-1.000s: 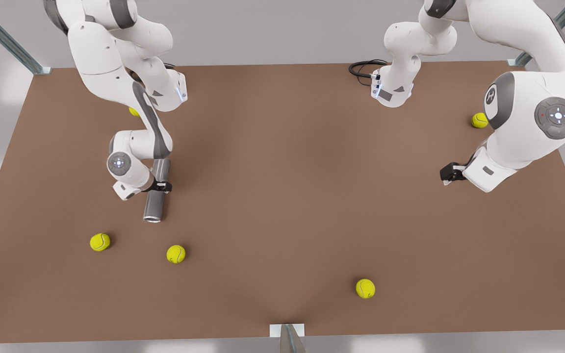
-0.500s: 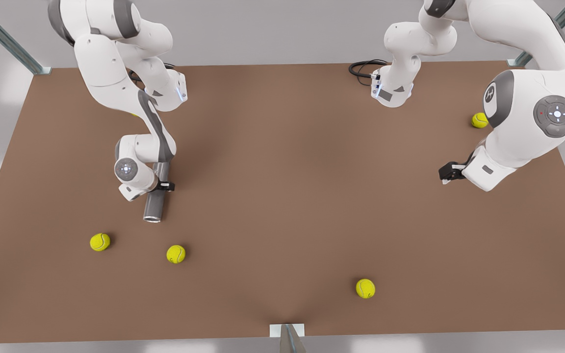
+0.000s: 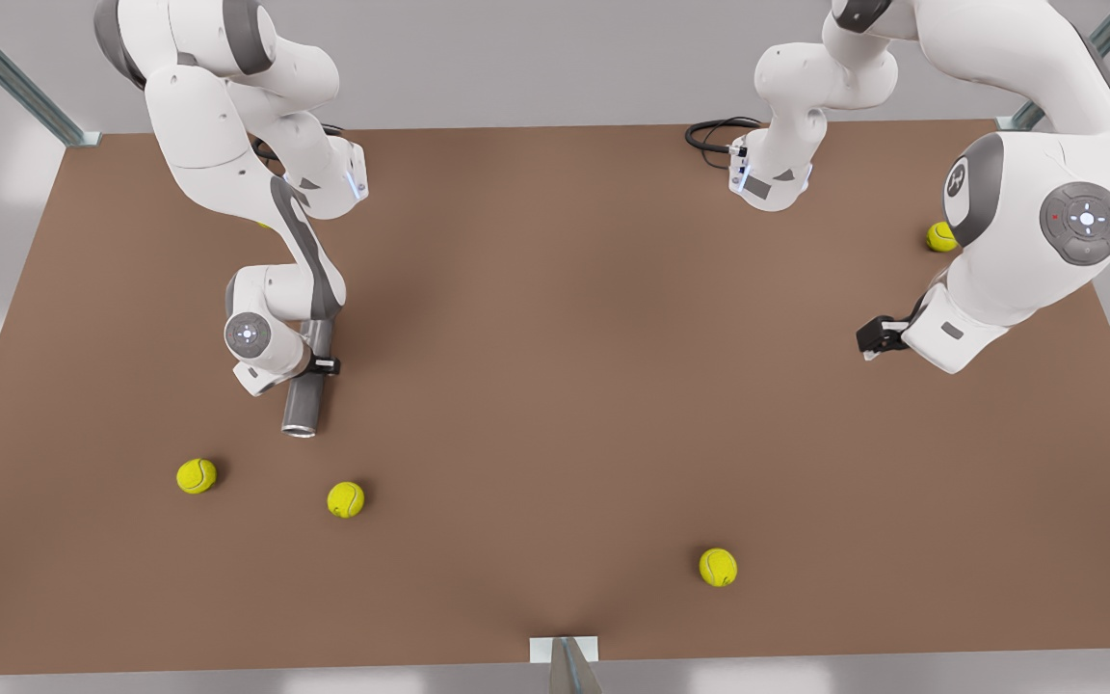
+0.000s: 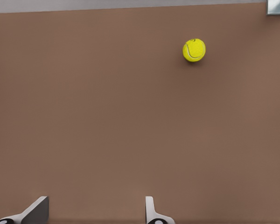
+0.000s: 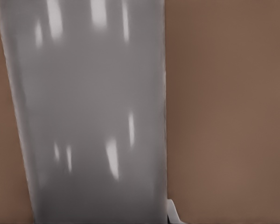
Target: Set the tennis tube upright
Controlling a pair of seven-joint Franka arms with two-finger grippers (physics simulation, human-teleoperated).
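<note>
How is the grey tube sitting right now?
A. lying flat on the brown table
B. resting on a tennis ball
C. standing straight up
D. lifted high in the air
A: the tennis tube lies lengthwise on the table, with the right pincer around its middle.

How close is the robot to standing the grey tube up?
Not far yet. The tennis tube lies flat on the table, silver rim toward the camera. The right gripper sits closed around its middle, so the grab looks done. Lifting and tipping it upright remain. The left gripper waits open over bare table.
</note>
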